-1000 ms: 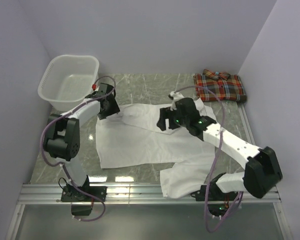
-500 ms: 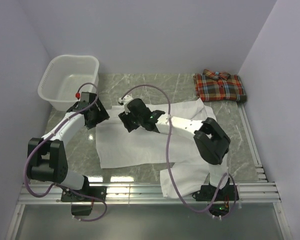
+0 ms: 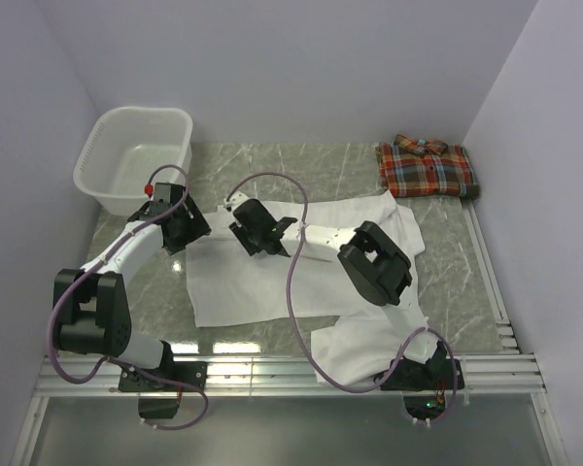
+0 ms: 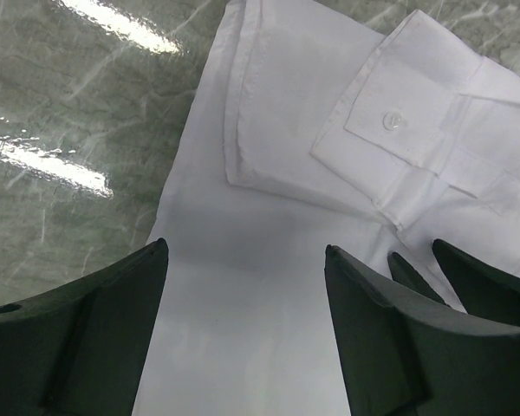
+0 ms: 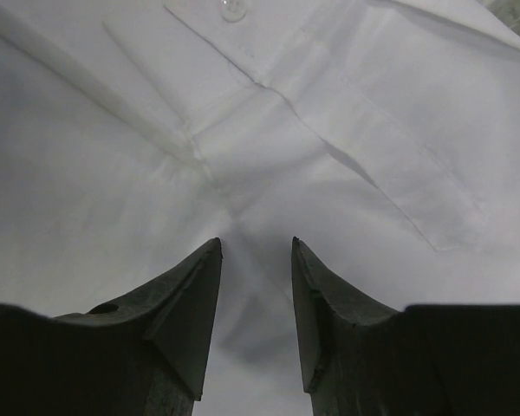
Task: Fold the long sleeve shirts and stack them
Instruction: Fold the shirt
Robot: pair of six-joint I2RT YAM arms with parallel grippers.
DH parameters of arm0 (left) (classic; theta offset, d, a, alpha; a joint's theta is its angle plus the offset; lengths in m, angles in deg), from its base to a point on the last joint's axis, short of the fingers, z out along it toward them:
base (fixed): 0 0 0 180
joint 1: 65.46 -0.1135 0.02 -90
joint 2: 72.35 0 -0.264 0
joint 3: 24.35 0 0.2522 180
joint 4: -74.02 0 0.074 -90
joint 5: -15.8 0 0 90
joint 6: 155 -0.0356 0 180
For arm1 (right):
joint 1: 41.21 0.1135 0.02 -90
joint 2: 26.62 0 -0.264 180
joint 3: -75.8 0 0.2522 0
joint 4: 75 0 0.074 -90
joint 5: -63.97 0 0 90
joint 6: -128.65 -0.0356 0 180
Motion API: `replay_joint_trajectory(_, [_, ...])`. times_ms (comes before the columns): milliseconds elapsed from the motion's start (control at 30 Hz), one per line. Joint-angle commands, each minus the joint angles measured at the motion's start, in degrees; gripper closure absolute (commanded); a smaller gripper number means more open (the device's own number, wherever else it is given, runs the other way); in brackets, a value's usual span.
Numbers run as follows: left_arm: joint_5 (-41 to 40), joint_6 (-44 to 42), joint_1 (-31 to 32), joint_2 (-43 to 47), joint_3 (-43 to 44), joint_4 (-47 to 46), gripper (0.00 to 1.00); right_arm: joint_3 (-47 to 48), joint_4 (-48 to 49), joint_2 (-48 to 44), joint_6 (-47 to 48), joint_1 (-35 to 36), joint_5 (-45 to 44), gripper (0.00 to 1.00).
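Since half a second ago the right arm has folded tighter, its elbow drawn in toward the middle of the tabletop (image 3: 301, 165). Its claw has come down toward the white shirt, and the left arm has barely shifted.

The right claw (image 5: 256, 260) points down at the white shirt (image 3: 262, 286) with its two fingers only a little apart, a narrow strip of cloth showing between the tips. Just beyond the tips lie creased folds and a sewn band, with a clear button (image 5: 232, 9) at the top edge of the wrist view.

The left claw (image 4: 243, 295) is spread wide above the shirt's left edge, one finger over bare marble and the other over cloth. Past it a sleeve cuff (image 4: 390, 121) with a small button lies flat on the shirt's body.

From above, both claws sit close together at the shirt's far left part. The white shirt is spread across the middle of the tabletop, one sleeve trailing to the near edge on the right.

The plaid shirt (image 3: 428, 167) lies folded in the far right corner, well apart from the white one. A white basket (image 3: 141, 110) stands in the far left corner.
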Motion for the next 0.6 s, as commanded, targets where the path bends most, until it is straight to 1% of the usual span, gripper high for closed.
replay_joint_trajectory(0, [0.8,-0.8,-0.1,1.3,0.5,-2.1,0.21,3.5,1.8,0.7,0.9,0.4,-4.0,0.55])
replay_joint_trajectory(233, [0.8,-0.9,-0.1,1.5,0.2,-2.4,0.22,4.6,1.9,2.5,1.5,0.4,-6.3,0.58])
replay_joint_trajectory(333, [1.0,-0.8,-0.1,1.5,0.1,-2.6,0.22,4.8,1.8,2.9,1.5,0.3,-6.8,0.63])
replay_joint_trajectory(433, [1.2,-0.8,-0.1,1.3,0.1,-2.7,0.22,4.2,2.3,2.6,3.1,0.4,-7.0,0.74])
replay_joint_trajectory(467, [1.1,-0.8,-0.1,1.1,0.2,-2.6,0.22,4.0,2.3,2.5,3.1,0.4,-7.0,0.80])
replay_joint_trajectory(533, [1.1,-0.8,-0.1,1.2,0.4,-2.6,0.22,3.9,2.2,2.4,3.3,0.3,-6.9,0.86])
replay_joint_trajectory(567, [1.4,-0.8,-0.1,1.2,0.4,-2.8,0.22,3.9,2.2,2.3,3.3,0.3,-6.8,0.91])
